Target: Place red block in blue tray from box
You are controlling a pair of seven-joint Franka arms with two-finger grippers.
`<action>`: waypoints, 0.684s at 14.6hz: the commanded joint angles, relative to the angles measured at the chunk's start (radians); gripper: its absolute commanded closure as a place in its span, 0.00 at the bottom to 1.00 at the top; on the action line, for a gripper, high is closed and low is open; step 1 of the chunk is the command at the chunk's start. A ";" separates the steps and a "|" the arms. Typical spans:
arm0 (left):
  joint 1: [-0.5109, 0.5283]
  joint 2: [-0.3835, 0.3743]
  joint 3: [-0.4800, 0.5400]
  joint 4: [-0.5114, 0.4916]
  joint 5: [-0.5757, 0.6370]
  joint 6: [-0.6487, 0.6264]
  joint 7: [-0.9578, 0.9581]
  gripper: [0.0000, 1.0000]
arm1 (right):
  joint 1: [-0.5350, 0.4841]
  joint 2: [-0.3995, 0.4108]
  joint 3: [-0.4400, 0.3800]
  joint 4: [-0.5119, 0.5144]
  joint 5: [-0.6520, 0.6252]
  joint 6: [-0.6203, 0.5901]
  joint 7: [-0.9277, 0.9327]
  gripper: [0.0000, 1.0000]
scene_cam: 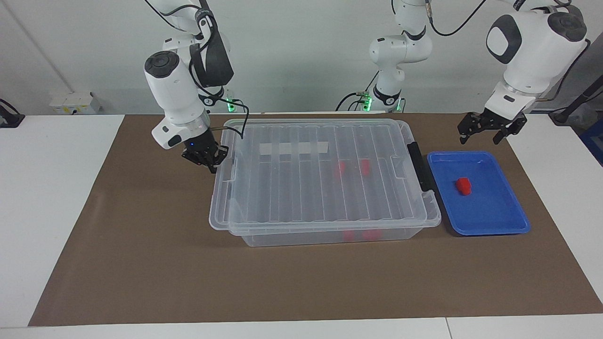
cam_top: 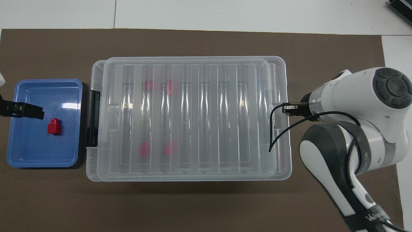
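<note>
Starting nearest the robots, the right gripper (scene_cam: 207,157) was seen low at the box's (scene_cam: 325,188) end toward the right arm, just beside the lid's (scene_cam: 292,188) edge tab; its jaws were closed, but whether the tab was touched could not be told. The left gripper (scene_cam: 490,129) was held in the air over the tray, its jaws spread wide and nothing gripped. The box was set in the middle of the brown mat (scene_cam: 141,263), its ribbed lid over it and a black latch (scene_cam: 420,167) at the end toward the left arm. Four red blocks were seen through the lid, two nearer (cam_top: 156,149) the robots and two farther (cam_top: 158,86). Just beside the latch end the tray was placed, and one red block (scene_cam: 464,186) was seen lying inside it, about the middle of its floor, apart from the rim.
</note>
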 commanded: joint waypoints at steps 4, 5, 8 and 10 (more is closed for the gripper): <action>-0.015 -0.027 0.005 -0.032 -0.014 0.000 -0.005 0.00 | 0.028 -0.006 0.002 -0.026 0.025 0.029 0.025 1.00; -0.016 -0.027 0.002 -0.031 -0.013 0.000 -0.003 0.00 | 0.028 -0.006 0.002 -0.027 0.025 0.029 0.025 1.00; -0.033 -0.032 -0.026 0.004 -0.020 -0.018 -0.041 0.00 | 0.043 -0.003 0.002 -0.029 0.030 0.046 0.025 1.00; -0.038 -0.050 -0.066 0.009 -0.033 -0.043 -0.147 0.00 | 0.048 -0.003 0.002 -0.032 0.033 0.050 0.034 1.00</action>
